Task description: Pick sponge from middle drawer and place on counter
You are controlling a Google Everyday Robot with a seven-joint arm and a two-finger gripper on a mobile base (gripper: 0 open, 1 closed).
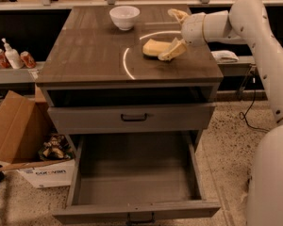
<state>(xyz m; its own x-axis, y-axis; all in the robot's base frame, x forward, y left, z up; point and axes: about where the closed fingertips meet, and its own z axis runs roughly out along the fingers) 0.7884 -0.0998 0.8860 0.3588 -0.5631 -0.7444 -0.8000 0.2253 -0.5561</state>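
Note:
The pale yellow sponge [154, 47] lies on the glossy grey-brown counter [89, 55], right of its middle. My gripper [168, 35] hangs over the counter's right side with its fingers spread wide. The lower finger [171, 52] touches the sponge's right edge and the upper finger [177, 15] stands well apart from it. The middle drawer [137, 185] is pulled out at the bottom of the cabinet, and its bare grey floor holds nothing.
A white bowl [124, 17] stands at the counter's back. The narrower drawer front with a black handle [134, 117] sits above the open drawer. A cardboard box [16, 135] stands left of the cabinet. Cans and a bottle [12, 56] stand on the left shelf, and a white cloth [225, 56] lies on the right.

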